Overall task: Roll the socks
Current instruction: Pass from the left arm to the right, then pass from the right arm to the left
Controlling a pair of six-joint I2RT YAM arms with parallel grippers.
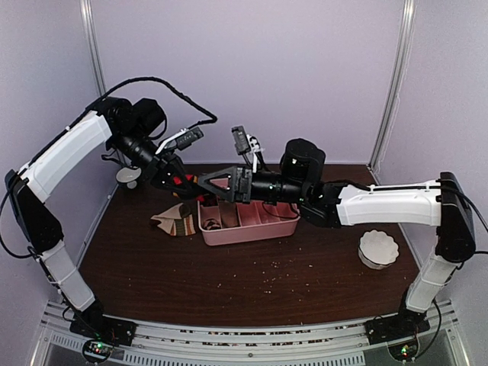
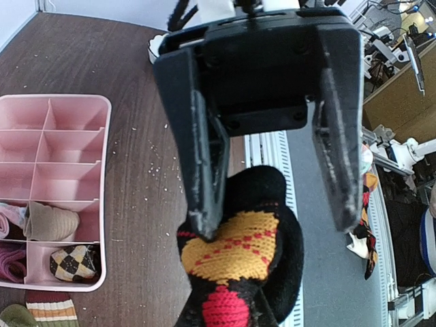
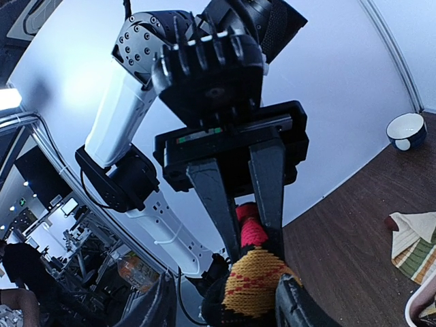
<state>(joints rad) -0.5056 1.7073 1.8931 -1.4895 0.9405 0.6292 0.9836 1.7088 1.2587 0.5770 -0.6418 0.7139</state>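
Black argyle sock (image 2: 231, 255) midair, left claw (image 3: 255, 245) pinching it, right claw (image 2: 272, 221) wide astride.

A robotics lab: white booth walls (image 1: 252, 69), aluminium posts (image 1: 393, 84) (equipment-cluttered benches (image 2: 402, 41) beyond).
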